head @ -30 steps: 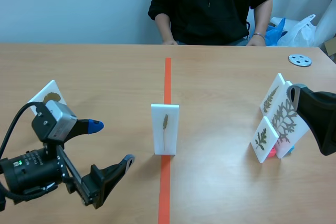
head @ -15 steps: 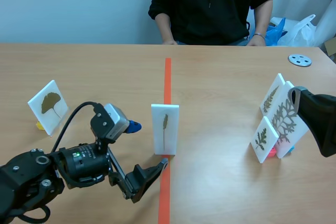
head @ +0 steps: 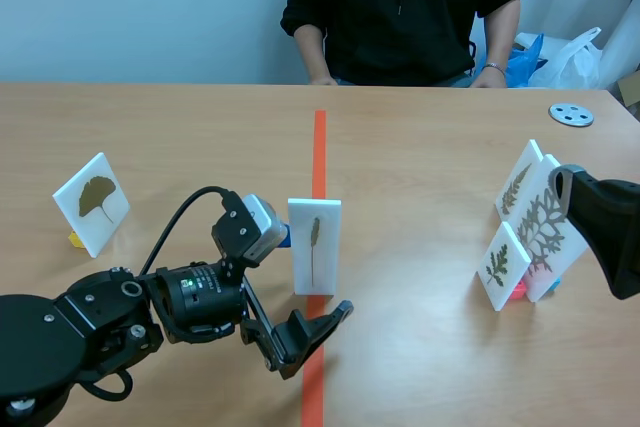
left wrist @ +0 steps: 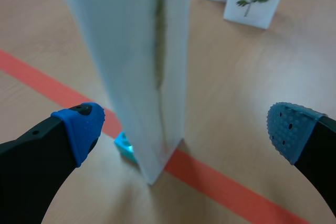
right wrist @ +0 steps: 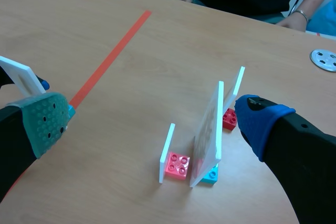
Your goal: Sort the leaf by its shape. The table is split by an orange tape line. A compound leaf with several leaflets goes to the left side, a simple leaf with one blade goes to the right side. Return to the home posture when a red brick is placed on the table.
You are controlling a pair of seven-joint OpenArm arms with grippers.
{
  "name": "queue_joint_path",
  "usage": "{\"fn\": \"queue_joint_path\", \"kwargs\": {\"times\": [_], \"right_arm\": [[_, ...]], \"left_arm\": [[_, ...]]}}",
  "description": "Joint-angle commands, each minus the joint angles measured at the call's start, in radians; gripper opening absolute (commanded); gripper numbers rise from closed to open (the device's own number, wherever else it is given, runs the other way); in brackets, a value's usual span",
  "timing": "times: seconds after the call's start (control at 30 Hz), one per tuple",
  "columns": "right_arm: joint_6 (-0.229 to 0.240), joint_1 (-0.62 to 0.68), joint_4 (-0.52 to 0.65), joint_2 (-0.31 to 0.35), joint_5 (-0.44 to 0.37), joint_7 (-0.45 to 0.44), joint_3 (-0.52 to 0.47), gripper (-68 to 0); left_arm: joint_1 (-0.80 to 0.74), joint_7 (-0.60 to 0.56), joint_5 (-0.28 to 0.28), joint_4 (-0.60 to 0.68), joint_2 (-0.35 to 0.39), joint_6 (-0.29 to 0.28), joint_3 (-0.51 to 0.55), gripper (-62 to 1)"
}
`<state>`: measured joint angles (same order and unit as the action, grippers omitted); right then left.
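A white card with one slender leaf blade [head: 314, 247] stands upright on the orange tape line [head: 320, 147]. My left gripper [head: 311, 277] is open and straddles it, one blue pad behind the card and one in front. In the left wrist view the card [left wrist: 142, 66] stands between my fingers on a teal base brick [left wrist: 124, 144], nearer one pad [left wrist: 81, 127], with a gap on both sides. My right gripper [right wrist: 154, 119] is open and holds nothing, hanging above three cards at the right.
Three cards with branching leaves [head: 505, 265] [head: 545, 227] [head: 517, 185] stand on the right side on red and teal bricks [right wrist: 178, 165]. A ginkgo card [head: 93, 202] stands at the left. A grey disc [head: 571, 114] lies far right. A person sits across the table.
My left arm has swung right from the near left to the centre card, and its open fingers now stand on either side of it. The right arm has kept still.
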<state>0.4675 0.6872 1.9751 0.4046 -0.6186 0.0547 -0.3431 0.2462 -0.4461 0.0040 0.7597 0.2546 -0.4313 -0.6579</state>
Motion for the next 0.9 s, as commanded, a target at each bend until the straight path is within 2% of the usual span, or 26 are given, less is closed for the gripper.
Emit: {"fn": "queue_joint_path", "kwargs": {"times": [0.0, 0.13, 0.27, 0.37, 0.5, 0.63, 0.77, 0.87], "right_arm": [[-0.003, -0.014, 0.015, 0.0, -0.014, -0.011, -0.012, 0.4], [-0.003, -0.014, 0.015, 0.0, -0.014, -0.012, -0.012, 0.4], [-0.003, -0.014, 0.015, 0.0, -0.014, -0.012, -0.012, 0.4], [-0.003, -0.014, 0.015, 0.0, -0.014, -0.012, -0.012, 0.4], [-0.003, -0.014, 0.015, 0.0, -0.015, -0.012, -0.012, 0.4], [-0.003, -0.014, 0.015, 0.0, -0.018, -0.013, -0.012, 0.4], [-0.003, -0.014, 0.015, 0.0, -0.018, -0.013, -0.012, 0.4], [-0.003, -0.014, 0.015, 0.0, -0.018, -0.013, -0.012, 0.4]], "left_arm": [[0.003, -0.01, -0.006, 0.023, -0.005, -0.005, -0.009, 1.4], [0.003, -0.01, -0.006, 0.023, -0.005, -0.005, -0.018, 1.3], [0.003, -0.01, -0.007, 0.023, -0.005, -0.005, -0.018, -4.8], [0.003, -0.01, -0.007, 0.023, -0.005, -0.005, -0.018, -12.6], [0.003, -0.01, -0.007, 0.023, -0.005, -0.005, -0.018, -26.9], [0.003, -0.01, -0.008, 0.023, -0.005, 0.002, -0.018, -36.1], [0.003, -0.01, -0.019, 0.023, -0.005, 0.002, -0.018, -50.1], [0.003, -0.01, -0.019, 0.023, -0.005, 0.002, -0.018, -54.6]]}}
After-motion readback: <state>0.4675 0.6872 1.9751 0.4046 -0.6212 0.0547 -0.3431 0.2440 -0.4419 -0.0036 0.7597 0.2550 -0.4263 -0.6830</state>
